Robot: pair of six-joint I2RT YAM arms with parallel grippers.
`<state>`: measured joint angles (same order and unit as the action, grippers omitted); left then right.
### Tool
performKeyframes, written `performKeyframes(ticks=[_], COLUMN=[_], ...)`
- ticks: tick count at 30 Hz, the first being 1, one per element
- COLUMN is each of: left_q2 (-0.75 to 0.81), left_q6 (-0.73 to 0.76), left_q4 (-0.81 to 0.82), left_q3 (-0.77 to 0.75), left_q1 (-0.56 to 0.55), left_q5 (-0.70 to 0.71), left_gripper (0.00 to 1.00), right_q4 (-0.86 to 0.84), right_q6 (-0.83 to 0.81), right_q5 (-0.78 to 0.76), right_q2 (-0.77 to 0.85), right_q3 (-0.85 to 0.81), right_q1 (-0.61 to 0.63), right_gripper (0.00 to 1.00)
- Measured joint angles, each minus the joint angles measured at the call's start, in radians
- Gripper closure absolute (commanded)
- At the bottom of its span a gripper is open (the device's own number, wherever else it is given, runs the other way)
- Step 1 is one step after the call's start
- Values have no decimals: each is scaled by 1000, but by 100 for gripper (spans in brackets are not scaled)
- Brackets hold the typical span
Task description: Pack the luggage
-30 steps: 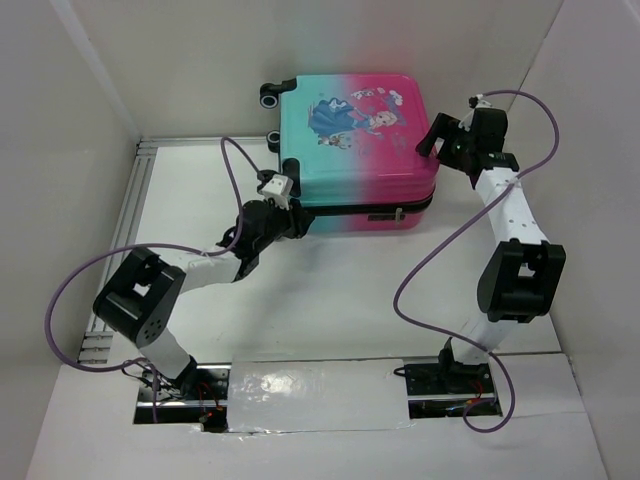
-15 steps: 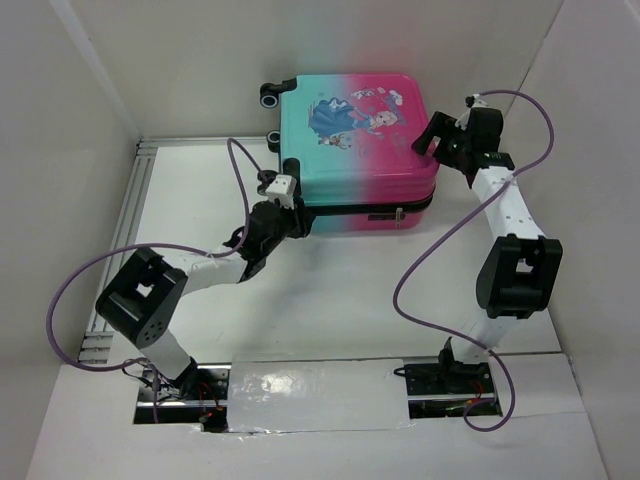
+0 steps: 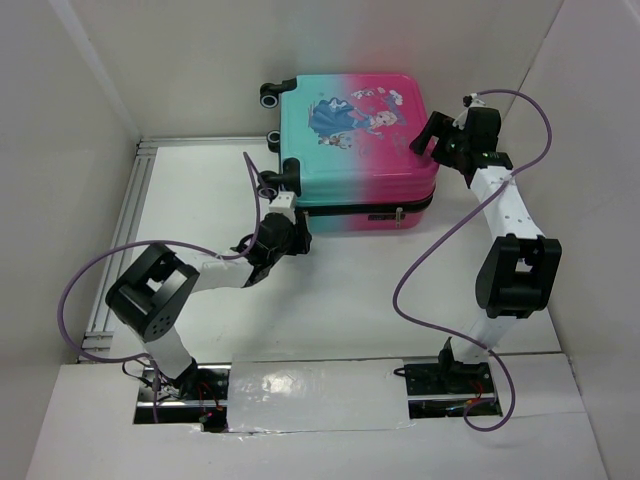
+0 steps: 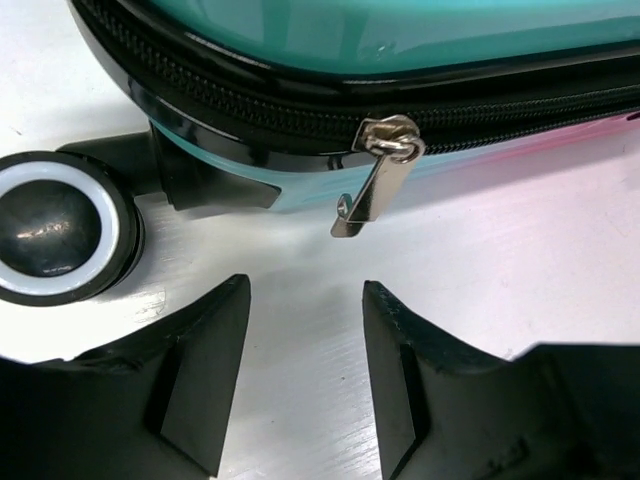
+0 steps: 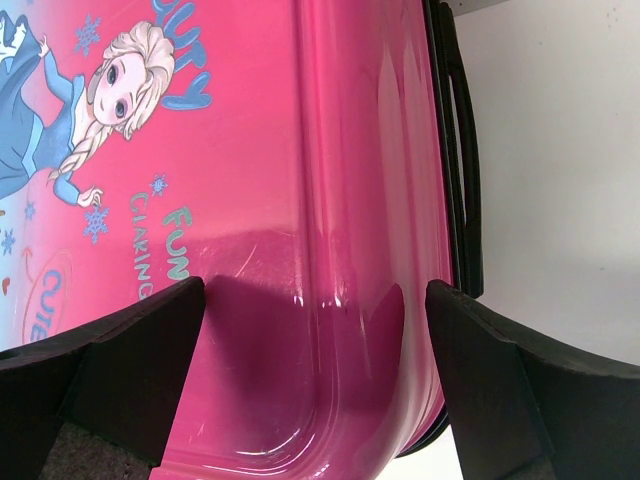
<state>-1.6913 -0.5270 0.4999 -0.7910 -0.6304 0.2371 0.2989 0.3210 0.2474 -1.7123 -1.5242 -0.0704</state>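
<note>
- Since a second ago, the left claw (image 4: 305, 288) has drawn back a little from the near left corner of the luggage (image 3: 355, 140), and its arm has swung in beneath it. The right claw (image 3: 432, 135) has edged in towards the pink end.
- The luggage lies flat and partly unzipped on the bench (image 3: 330, 290), directly ahead of the left claw and under the right one.
- The left claw stands partly apart and grips nothing. The zipper pull (image 4: 375, 185) hangs tilted just ahead of its right finger, not yet between the fingers.
- The right claw (image 5: 315, 290) is spread wide with nothing held, its fingers astride the pink corner. Whether they touch the shell I cannot tell.
- Risk: closing from here would likely catch only air, because the pull sits beyond the fingertips and off to one side.
- Risk: the pull is thin, smooth metal and swings freely, so a shallow pinch may slip off.
- Risk: a tug along the zip could slide the whole case across the bench unless the right claw braces it.
- In the way: a black wheel (image 4: 55, 228) sits just left of the left finger and could snag a sideways approach.
- A purple cable (image 3: 250, 170) loops behind the left claw, near that corner.
</note>
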Motion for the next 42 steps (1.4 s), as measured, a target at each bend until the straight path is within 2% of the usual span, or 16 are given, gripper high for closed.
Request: performKeyframes(ticks=[7, 27, 36, 37, 42], left_q2=[0, -6, -46, -51, -58], left_q6=[2, 4, -2, 0, 6], left_q4=[18, 93, 44, 43, 69], left_q3=[-6, -51, -90, -95, -102], left_q1=[-2, -2, -3, -9, -23], left_q5=[0, 52, 83, 80, 48], left_gripper=[36, 38, 67, 76, 98], right_q4=[0, -1, -18, -20, -23], right_q6=[0, 0, 0, 0, 0], right_q5=[0, 7, 27, 27, 30], right_q2=[0, -2, -12, -13, -13], right_q3=[0, 0, 0, 0, 0], right_q1=[0, 0, 0, 0, 0], right_gripper=[3, 3, 7, 7, 8])
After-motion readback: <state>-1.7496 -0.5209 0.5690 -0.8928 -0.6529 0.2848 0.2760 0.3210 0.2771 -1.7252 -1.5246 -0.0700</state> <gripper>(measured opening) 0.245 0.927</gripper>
